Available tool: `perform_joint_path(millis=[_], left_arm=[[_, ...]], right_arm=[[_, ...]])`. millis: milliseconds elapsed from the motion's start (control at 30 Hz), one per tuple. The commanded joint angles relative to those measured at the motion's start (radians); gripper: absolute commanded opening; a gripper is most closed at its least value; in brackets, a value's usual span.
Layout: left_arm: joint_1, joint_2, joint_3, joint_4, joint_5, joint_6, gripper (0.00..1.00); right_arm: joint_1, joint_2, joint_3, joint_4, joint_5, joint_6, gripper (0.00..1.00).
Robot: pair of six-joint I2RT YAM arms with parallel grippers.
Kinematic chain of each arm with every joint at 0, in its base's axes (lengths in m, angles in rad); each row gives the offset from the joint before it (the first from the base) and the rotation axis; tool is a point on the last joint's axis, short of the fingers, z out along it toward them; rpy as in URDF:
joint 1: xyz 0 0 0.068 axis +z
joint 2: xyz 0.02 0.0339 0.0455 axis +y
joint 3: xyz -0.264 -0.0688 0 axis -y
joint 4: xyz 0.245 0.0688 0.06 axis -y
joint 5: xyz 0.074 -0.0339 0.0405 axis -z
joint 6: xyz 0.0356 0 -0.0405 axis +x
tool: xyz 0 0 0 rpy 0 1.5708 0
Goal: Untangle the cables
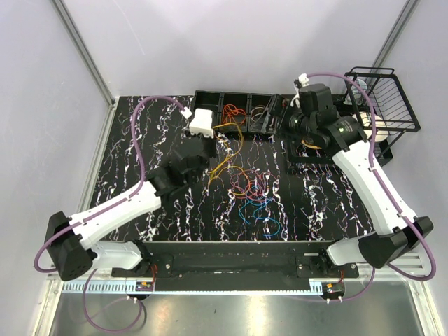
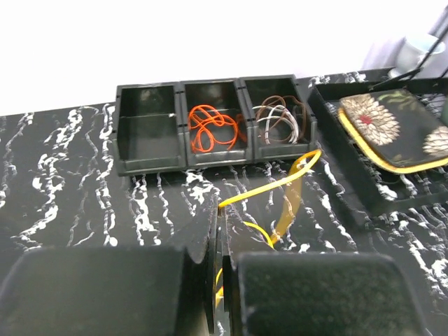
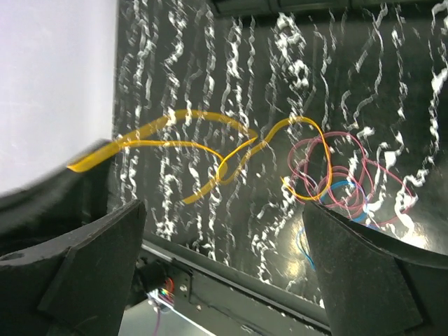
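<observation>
while the left gripper (image 2: 218, 269) is pressing its fingers together on a yellow cable (image 2: 269, 190), that cable is rising out of the pinch and looping ahead and to the right of the fingertips, toward the near right corner of a black three-compartment bin (image 2: 150, 165). straight ahead of this gripper, an orange cable (image 2: 210, 127) is sitting coiled in the bin's middle compartment, and brown and white cables (image 2: 280, 119) are lying in the compartment to the right of it. further to the gripper's right, a floral pad (image 2: 388, 122) with a yellow edge is resting in a black tray (image 2: 364, 199).

the right gripper (image 3: 222, 210) is holding its fingers spread wide with nothing between them, hanging above the black marbled table (image 3: 210, 42). beneath it the yellow cable is stretching across the table and running into a knot of pink cables (image 3: 350, 164), with a blue cable (image 3: 344, 187) mixed in, just beyond one fingertip. seen from above, the tangle of cables (image 1: 252, 190) is lying on the table between the two arms, nearer the bases than either gripper.
</observation>
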Motion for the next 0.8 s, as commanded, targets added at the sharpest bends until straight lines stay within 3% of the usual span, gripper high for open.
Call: perform_joint_path(millis=[0, 300, 600, 767], left_arm=[[0.018, 0.043, 0.093, -0.130, -0.011, 0.002, 0.00], [0.083, 0.180, 0.038, -0.323, 0.153, -0.163, 0.00], [0.113, 0.466, 0.173, -0.475, 0.291, -0.242, 0.00], [0.122, 0.534, 0.208, -0.482, 0.317, -0.262, 0.00]], right_arm=[[-0.001, -0.049, -0.115, 0.043, -0.010, -0.014, 1.00], [-0.001, -0.080, -0.295, 0.135, -0.105, 0.027, 0.98], [-0.001, -0.091, -0.353, 0.152, -0.118, 0.032, 0.97], [-0.001, -0.094, -0.368, 0.152, -0.121, 0.029, 0.97]])
